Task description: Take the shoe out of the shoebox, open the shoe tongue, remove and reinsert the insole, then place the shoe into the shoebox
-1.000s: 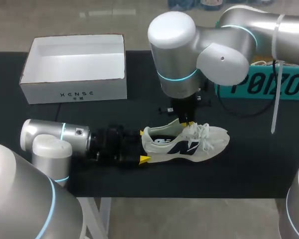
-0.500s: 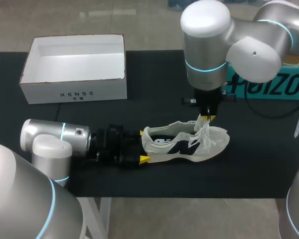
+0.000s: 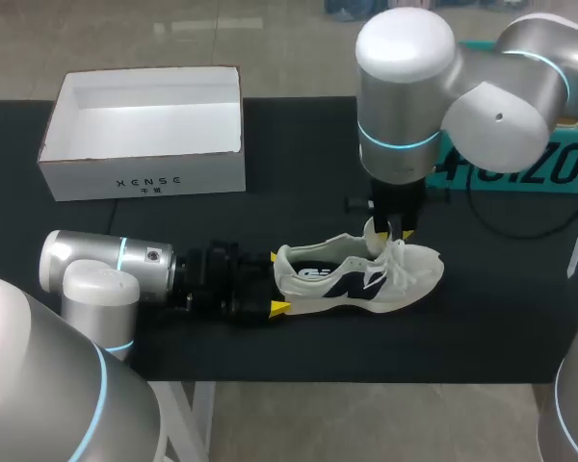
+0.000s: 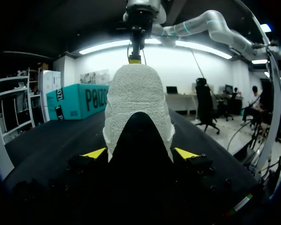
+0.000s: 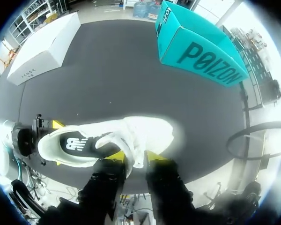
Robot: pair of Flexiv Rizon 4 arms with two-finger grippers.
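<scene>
A cream-white knit sneaker with a dark side logo lies upright on its sole on the black table top, outside the box. Its toe points toward the right arm's side. The open white cardboard shoebox stands well apart from the sneaker, beyond its heel end and toward the table's far edge. The left gripper lies level with the table at the sneaker's heel, with one yellow tip pressed against each side of the heel, so its jaws clamp the sneaker there. The right gripper hangs straight above the sneaker's lacing. Its jaws stand narrowly apart and do not pinch the pale tongue, which stands lifted above the sneaker's opening. Loose white laces lie across the forefoot just below that gripper. In the right wrist view a dark insole shows inside the sneaker, behind the raised tongue. A teal cardboard box rests beyond the sneaker's toe end, well apart from it.
</scene>
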